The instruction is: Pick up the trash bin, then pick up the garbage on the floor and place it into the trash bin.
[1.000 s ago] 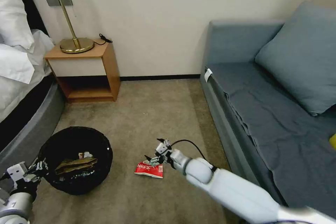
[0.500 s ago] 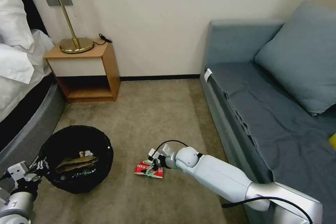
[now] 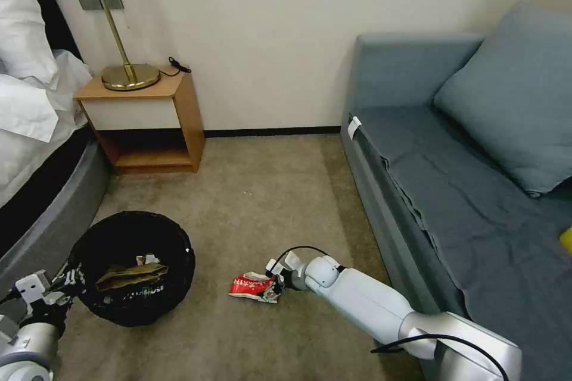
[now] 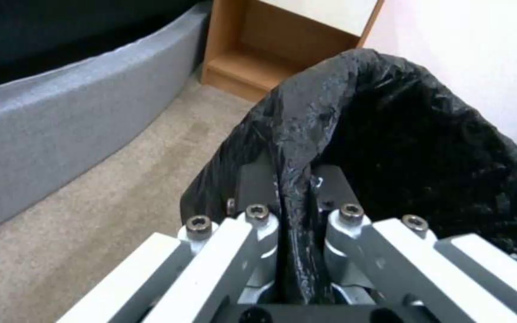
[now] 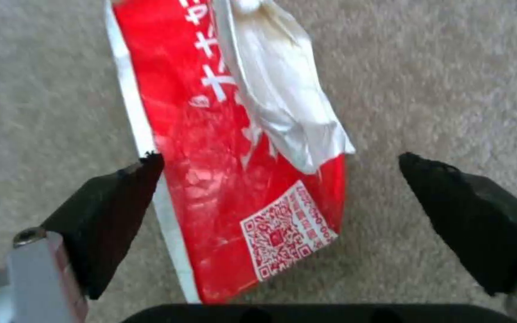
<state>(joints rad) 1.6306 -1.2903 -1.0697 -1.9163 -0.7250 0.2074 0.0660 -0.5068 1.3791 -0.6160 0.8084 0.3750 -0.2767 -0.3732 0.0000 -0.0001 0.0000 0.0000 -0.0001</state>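
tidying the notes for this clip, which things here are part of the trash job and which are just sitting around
Job:
trash bin, its rim clamped by the left gripper
red-white snack packet on the carpet, between the open fingers of the right gripper
brown paper in the bin

Just there:
lamp
nightstand
sofa
bed

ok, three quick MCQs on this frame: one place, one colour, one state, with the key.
1. Where is the snack packet?
A. on the sofa
B. on the carpet
C. in the bin
2. The trash bin liner is:
A. white
B. blue
C. black
3. The right claw is:
A. open around the packet
B. shut on it
C. over the nightstand

Key: B, it lies flat on carpet; C, crinkly black bag at the rim, which the left claw pinches; A, fingers stand apart on either side.
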